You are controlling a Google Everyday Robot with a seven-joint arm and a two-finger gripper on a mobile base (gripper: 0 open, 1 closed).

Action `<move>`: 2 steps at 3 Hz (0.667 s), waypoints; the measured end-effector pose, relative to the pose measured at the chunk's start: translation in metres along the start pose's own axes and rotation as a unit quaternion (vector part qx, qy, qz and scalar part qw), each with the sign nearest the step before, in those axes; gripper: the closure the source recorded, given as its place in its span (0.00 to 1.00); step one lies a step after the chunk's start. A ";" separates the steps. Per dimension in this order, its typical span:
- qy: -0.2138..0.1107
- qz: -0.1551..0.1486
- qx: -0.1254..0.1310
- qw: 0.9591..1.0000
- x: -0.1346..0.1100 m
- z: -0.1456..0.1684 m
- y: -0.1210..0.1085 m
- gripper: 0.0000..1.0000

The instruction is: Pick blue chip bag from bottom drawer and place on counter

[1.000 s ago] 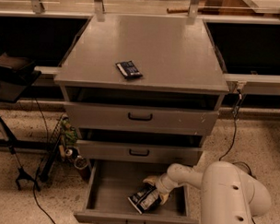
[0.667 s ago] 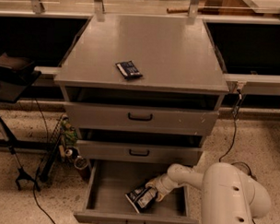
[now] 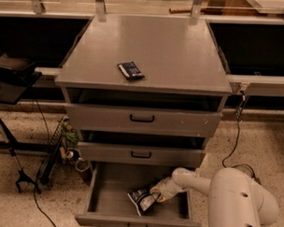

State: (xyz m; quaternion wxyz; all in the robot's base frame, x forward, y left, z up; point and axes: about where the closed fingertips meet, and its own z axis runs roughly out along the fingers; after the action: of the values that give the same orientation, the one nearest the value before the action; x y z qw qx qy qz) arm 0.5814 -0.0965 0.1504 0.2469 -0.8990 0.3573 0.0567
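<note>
The bottom drawer point(image 3: 108, 198) is pulled out and open at the foot of the grey cabinet. The blue chip bag point(image 3: 140, 200) lies crumpled inside it, right of the middle. My gripper point(image 3: 153, 195) reaches into the drawer from the right on a white arm point(image 3: 241, 203) and is against the bag's right edge. The counter point(image 3: 181, 51) is the cabinet's flat grey top, well above the drawer.
A small flat dark-blue packet point(image 3: 130, 70) lies on the counter near its front left. The two upper drawers point(image 3: 142, 119) stand slightly open. A black stand point(image 3: 12, 78) and cables point(image 3: 51, 154) are on the floor at left. A cord point(image 3: 234, 142) hangs at right.
The bag has shifted a little to the left in the drawer, with the gripper following it.
</note>
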 end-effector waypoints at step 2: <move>0.018 0.000 0.051 0.999 -0.012 -0.040 -0.001 1.00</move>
State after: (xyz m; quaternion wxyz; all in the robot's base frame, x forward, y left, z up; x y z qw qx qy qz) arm 0.5708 -0.1080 0.1892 0.2860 -0.8859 0.3645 0.0226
